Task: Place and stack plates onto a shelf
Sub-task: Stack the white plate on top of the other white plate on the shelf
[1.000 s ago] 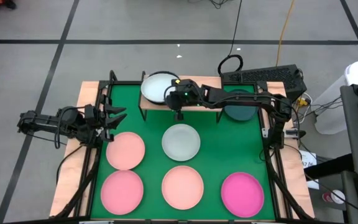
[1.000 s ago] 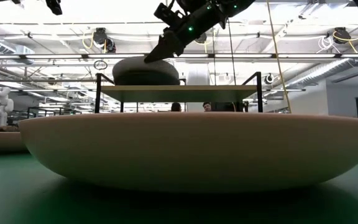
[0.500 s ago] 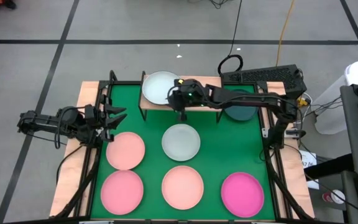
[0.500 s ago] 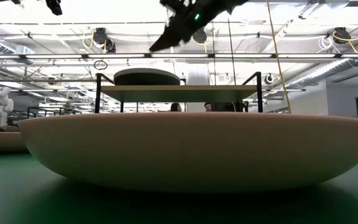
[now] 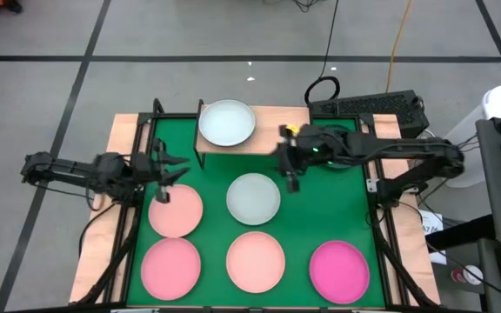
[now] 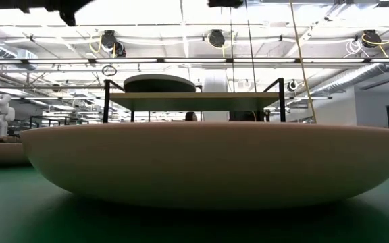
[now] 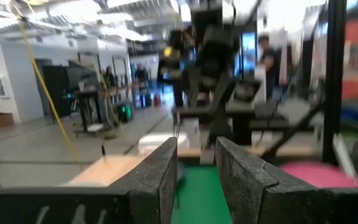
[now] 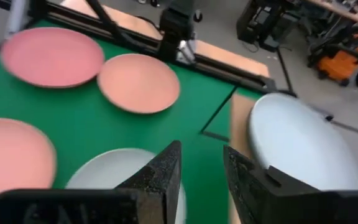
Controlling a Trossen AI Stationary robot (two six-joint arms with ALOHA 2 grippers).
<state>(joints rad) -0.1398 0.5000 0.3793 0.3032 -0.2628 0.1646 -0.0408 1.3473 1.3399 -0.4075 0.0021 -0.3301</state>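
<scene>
The light-wood shelf (image 5: 272, 117) (image 6: 194, 101) stands at the table's far edge. One pale mint-white plate (image 5: 226, 123) (image 6: 159, 84) (image 8: 303, 146) lies flat on its left half. My right gripper (image 5: 290, 178) (image 8: 202, 165) hangs open just near of the shelf's right half, beside the second pale plate (image 5: 253, 198) on the table. My left gripper (image 5: 170, 171) (image 7: 196, 162) is open over the far edge of a pink plate (image 5: 176, 210). A dark teal plate (image 5: 336, 158) lies right of the shelf, partly under the right arm.
On the green table lie another pink plate (image 5: 170, 267), a peach plate (image 5: 255, 261) that fills the low view (image 6: 194, 162), and a magenta plate (image 5: 338, 271). The shelf's right half is bare wood. A keyboard (image 5: 368, 109) sits beyond the far right corner.
My right gripper has let go of the pale plate on the shelf, risen, and drawn back toward the table's right and near side. The plate has settled flat on the shelf's left half. My left gripper has barely moved, still over the far edge of the pink plate.
</scene>
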